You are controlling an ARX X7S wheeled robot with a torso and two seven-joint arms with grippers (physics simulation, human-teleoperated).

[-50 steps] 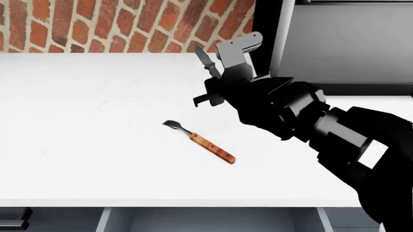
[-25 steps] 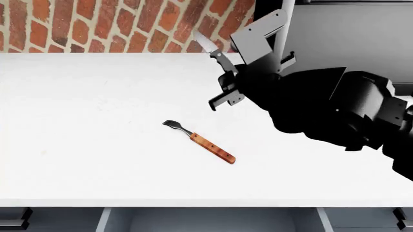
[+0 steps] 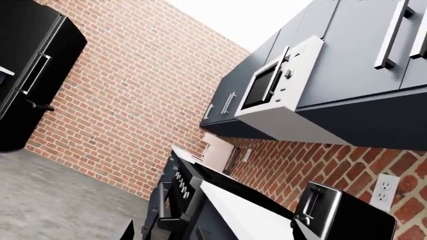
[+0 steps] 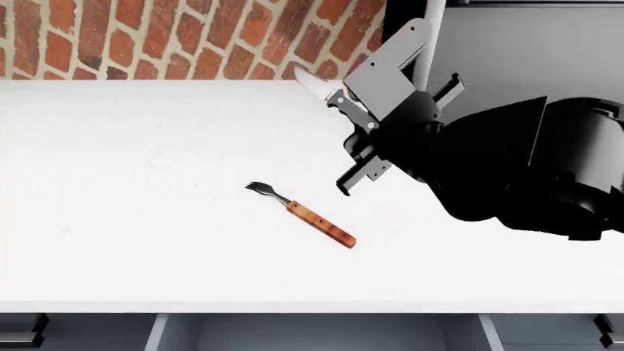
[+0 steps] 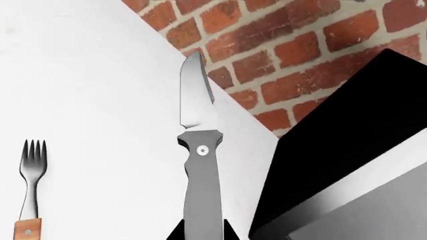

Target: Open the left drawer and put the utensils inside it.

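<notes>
In the head view my right gripper [image 4: 353, 110] is shut on the handle of the dark knife [image 4: 317, 86] and holds it above the back of the white counter [image 4: 117, 183], blade toward the brick wall. The right wrist view shows the knife [image 5: 200, 165] standing out from between my fingers [image 5: 175, 234]. The fork [image 4: 300, 214] with its orange-brown handle lies flat mid-counter, apart from the gripper, and appears again as the fork [image 5: 30, 185]. The left drawer [image 4: 156, 333] stands open below the counter's front edge, with nothing showing in its grey-blue box. My left gripper [image 3: 212, 236] is open and holds nothing.
A dark appliance with a grey panel [image 4: 527, 66] stands at the back right beside the right arm. The brick wall [image 4: 146, 36] runs behind the counter. The left wrist view looks along the kitchen: a microwave [image 3: 273, 82], a toaster [image 3: 333, 215] and a black fridge [image 3: 33, 70].
My right arm has swung up and to the right, turning the gripper with the knife in it; the blade tip has stayed near the wall. The fork has not moved.
</notes>
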